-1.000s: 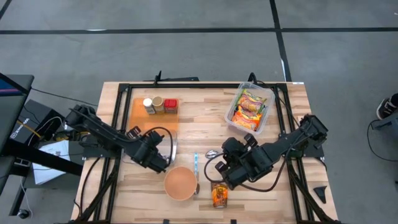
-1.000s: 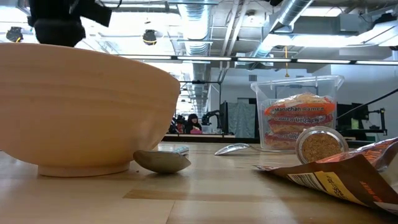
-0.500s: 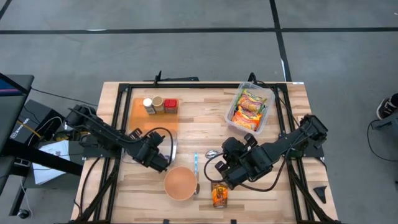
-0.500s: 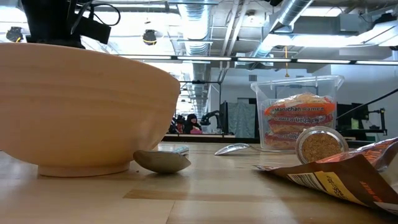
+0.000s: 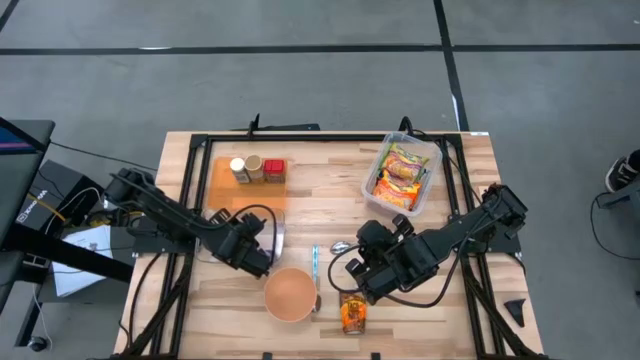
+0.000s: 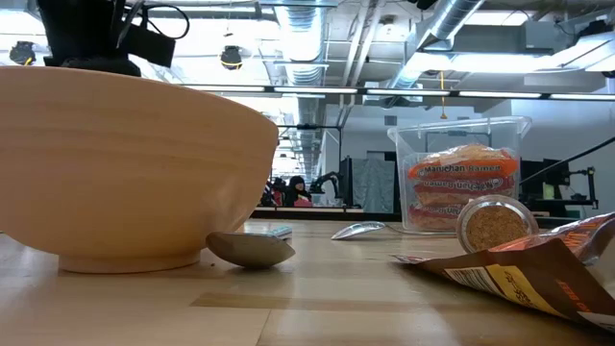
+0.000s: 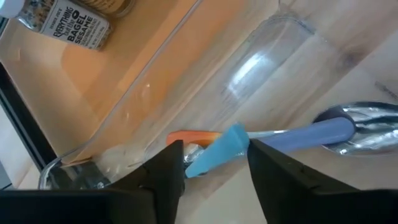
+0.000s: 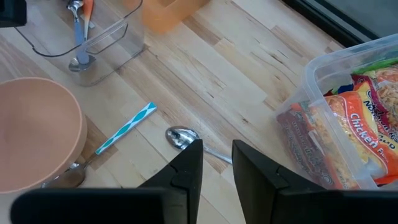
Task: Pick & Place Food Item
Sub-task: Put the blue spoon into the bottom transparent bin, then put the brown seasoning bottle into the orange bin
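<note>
1. My left gripper [image 7: 208,165] hangs parted over the clear utensil bin [image 5: 262,238] — nothing gripped.
2. Right gripper [image 8: 216,163] empty, narrowly parted; ramen packet [image 5: 352,313] lies near, right of the bowl [image 5: 291,294].

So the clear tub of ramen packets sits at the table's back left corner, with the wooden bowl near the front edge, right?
Not quite. The high view shows the clear tub of ramen packets at the table's back right corner, not the left. The wooden bowl is near the front edge, as you said.
</note>
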{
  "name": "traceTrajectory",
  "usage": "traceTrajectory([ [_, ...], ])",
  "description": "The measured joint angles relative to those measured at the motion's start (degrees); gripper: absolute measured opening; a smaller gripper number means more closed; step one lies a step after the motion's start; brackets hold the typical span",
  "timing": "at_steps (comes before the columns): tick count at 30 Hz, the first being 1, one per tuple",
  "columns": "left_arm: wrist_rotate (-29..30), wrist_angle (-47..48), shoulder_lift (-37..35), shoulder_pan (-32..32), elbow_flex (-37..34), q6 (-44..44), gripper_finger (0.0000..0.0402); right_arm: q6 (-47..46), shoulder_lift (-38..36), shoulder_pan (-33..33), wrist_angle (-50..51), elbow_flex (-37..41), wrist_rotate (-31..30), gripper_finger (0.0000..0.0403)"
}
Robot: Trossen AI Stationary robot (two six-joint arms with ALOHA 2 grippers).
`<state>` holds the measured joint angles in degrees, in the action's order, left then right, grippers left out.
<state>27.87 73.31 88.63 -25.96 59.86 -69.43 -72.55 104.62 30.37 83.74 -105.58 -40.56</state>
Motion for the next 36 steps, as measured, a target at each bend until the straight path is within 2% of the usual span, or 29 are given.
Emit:
traceTrajectory([
  [7,-0.31,-1.29,-1.90,-0.33,0.00,0.06,0.0185,0.01,0.00,0.00,0.00,0.00,0.00,0.0082],
  [17,1.95,-8.63,-8.11,-0.33,0.00,1.68,0.0176,0.34,0.00,-0.02,-0.07,0.00,0.00,0.0082],
  [24,4.27,-19.45,-12.94,-0.33,0.02,10.65,0.0163,0.50,0.00,-0.02,0.64,0.00,0.00,0.0082],
  [30,4.27,-36.32,-14.52,-0.44,0.02,24.66,0.0159,-1.47,0.00,0.37,2.97,0.00,0.32,0.0082],
  [36,3.76,-50.58,-14.24,-1.39,0.03,38.83,0.0163,-5.70,0.00,1.18,6.06,0.00,3.54,0.0082],
])
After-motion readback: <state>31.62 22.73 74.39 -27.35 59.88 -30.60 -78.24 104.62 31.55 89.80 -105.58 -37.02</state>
